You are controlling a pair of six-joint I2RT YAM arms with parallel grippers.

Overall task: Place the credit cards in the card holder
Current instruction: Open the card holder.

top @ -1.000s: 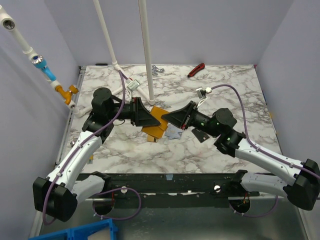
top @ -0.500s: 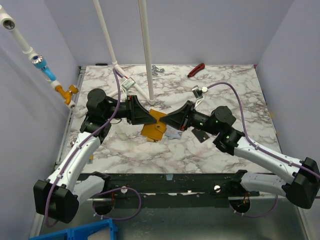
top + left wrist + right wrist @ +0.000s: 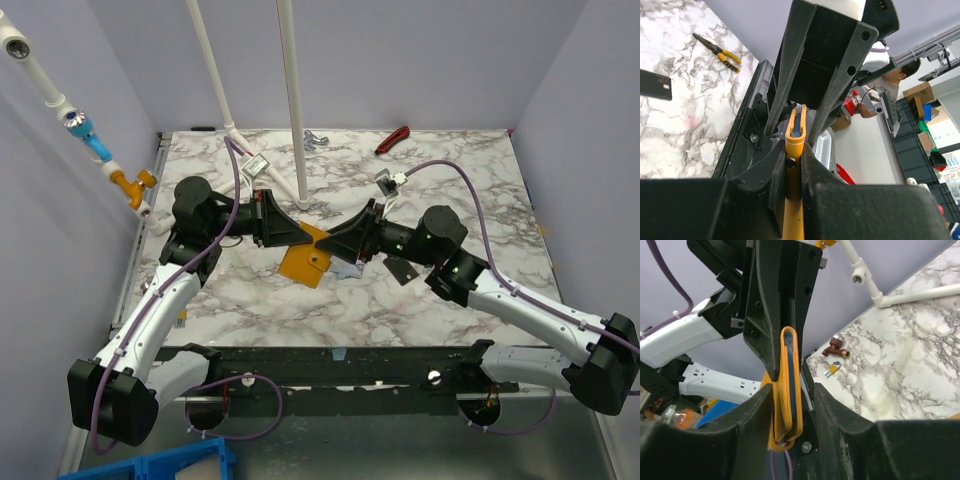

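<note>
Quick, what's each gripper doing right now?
Left gripper: shut on the orange card holder.
Right gripper: open around the same card holder's opposite edge.

You are working in a robotics lab, at a purpose-built test cell. Plain lavender walls [image 3: 400, 60] box in a marble-patterned tabletop [image 3: 330, 300], and white PVC pipes [image 3: 292, 100] rise from it as a makeshift frame. Loose tools lie about: a red utility knife at the far edge, yellow-handled pliers [image 3: 717, 49] in the left wrist view. That same view looks past the cell to stacked storage crates [image 3: 922, 125] and a person [image 3: 897, 80] at a bench. A blue bin [image 3: 160, 465] sits below the arm bases.
</note>
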